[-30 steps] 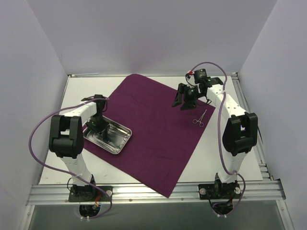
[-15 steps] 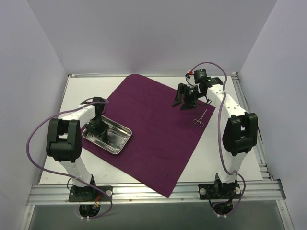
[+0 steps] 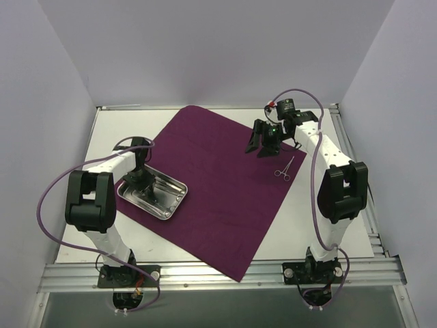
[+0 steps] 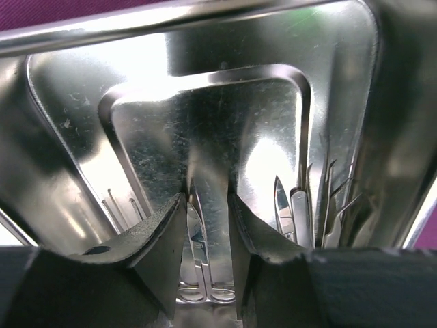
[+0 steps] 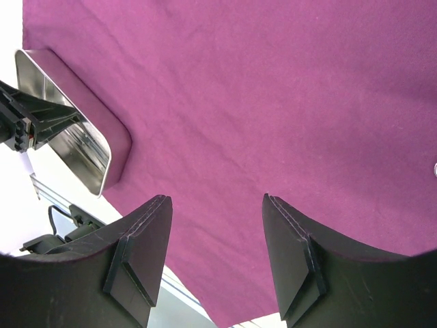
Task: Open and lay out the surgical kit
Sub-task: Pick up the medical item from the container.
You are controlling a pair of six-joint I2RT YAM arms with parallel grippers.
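The dark purple cloth (image 3: 218, 184) lies spread flat on the table. The steel tray (image 3: 179, 197) sits on its left part. My left gripper (image 3: 142, 181) reaches down into the tray (image 4: 205, 123). Its jaws (image 4: 207, 198) stand a narrow gap apart astride a ring-handled instrument (image 4: 198, 239) lying on the tray floor, with free space on the right side. Several more thin instruments (image 4: 293, 212) lie at the tray's right wall. One ring-handled instrument (image 3: 285, 168) lies on the cloth near its right edge. My right gripper (image 3: 263, 140) hovers open and empty over the cloth (image 5: 273, 102).
White walls enclose the table on three sides. An aluminium rail (image 3: 218, 273) runs along the near edge by the arm bases. In the right wrist view, the tray (image 5: 75, 137) and my left arm show at the far left.
The left arm's elbow has swung a little to the left while its gripper stays down in the tray. The right arm has barely moved.
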